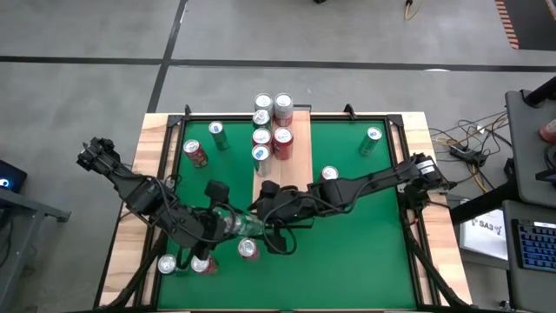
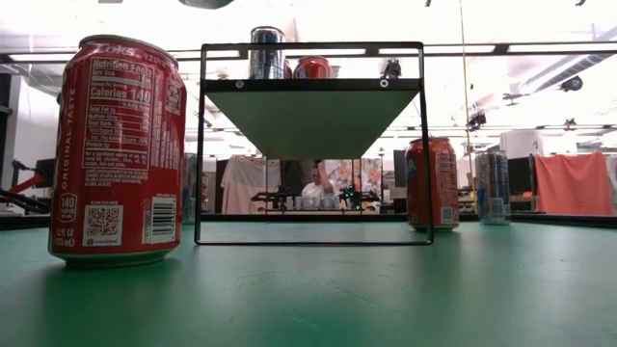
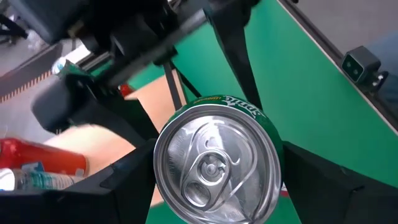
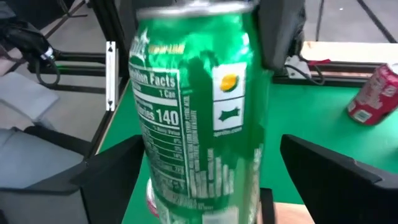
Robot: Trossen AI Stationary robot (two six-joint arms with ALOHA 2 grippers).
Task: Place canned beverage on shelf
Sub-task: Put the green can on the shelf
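A green soda can (image 3: pixel 217 165) hangs in the air above the green table, near the shelf's near end, with my left gripper (image 1: pixel 233 224) shut on it. My right gripper (image 4: pixel 214 186) is open. Its fingers stand on either side of the can's body (image 4: pixel 199 124) without touching it. The shelf (image 1: pixel 295 161) is a pale wooden board on a dark frame (image 2: pixel 313 85). Several cans (image 1: pixel 271 122) stand on its far half. My left gripper holds the green can by its top end, one finger (image 3: pixel 118 186) on each side of the wall just below the rim (image 3: pixel 163 149). The fingers lie along the can, whose lid faces back toward the wrist. The can is lifted clear of the table.
Loose cans stand on the green surface: a red one (image 1: pixel 195 154) and a green one (image 1: pixel 217 135) at the far left, a green one (image 1: pixel 372 139) at the far right, one (image 1: pixel 329 174) beside the shelf, and several (image 1: pixel 201 263) near the front left. A large red can (image 2: pixel 118 149) fills the low view's left.
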